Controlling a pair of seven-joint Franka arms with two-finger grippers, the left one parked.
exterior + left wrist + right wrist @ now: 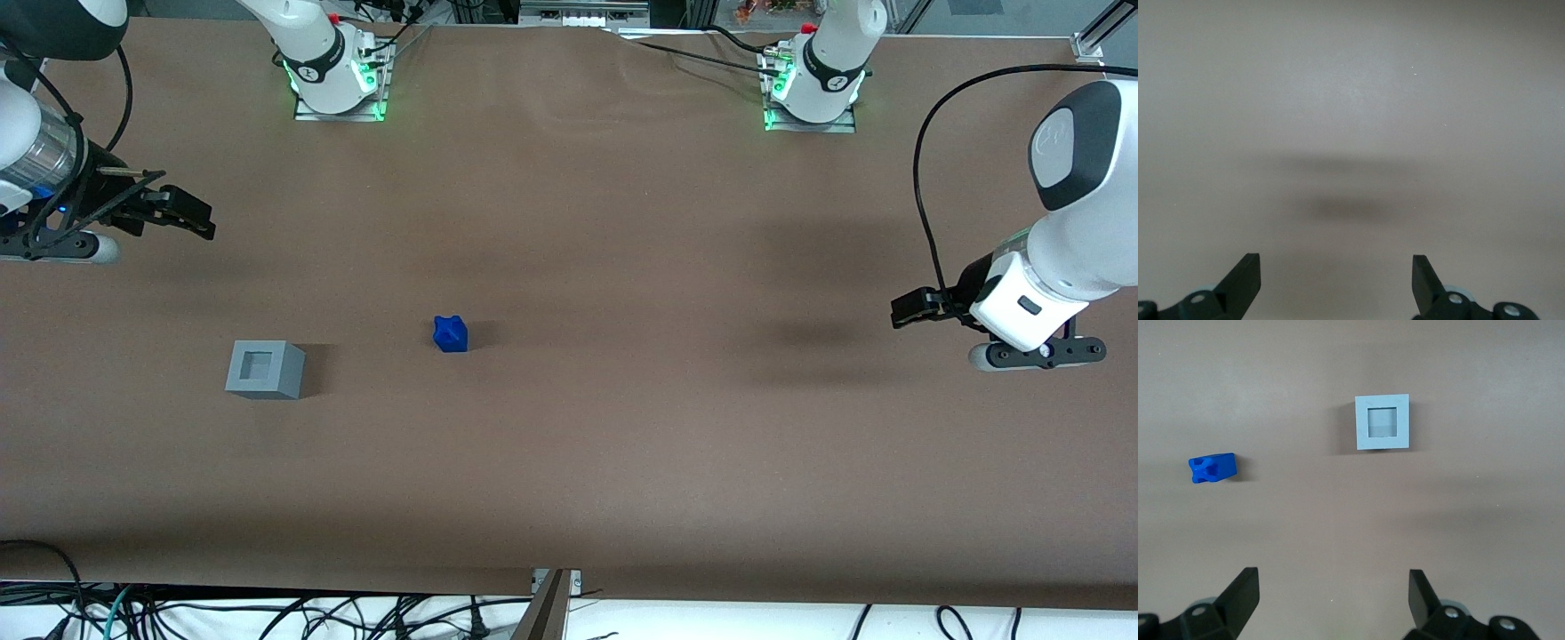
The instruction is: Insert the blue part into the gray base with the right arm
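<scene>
The blue part (451,334) lies on the brown table near its middle; it also shows in the right wrist view (1212,468). The gray base (265,369) stands beside it, toward the working arm's end, its square recess facing up; it shows in the right wrist view too (1383,422). My right gripper (182,214) hangs open and empty above the table, farther from the front camera than the gray base and well apart from both objects. Its two black fingertips (1245,590) stand wide apart with only bare table between them.
Two arm bases with green lights (338,76) (813,89) are mounted along the table's far edge. The parked arm (1040,293) hangs at its own end. Cables lie below the near edge (267,613).
</scene>
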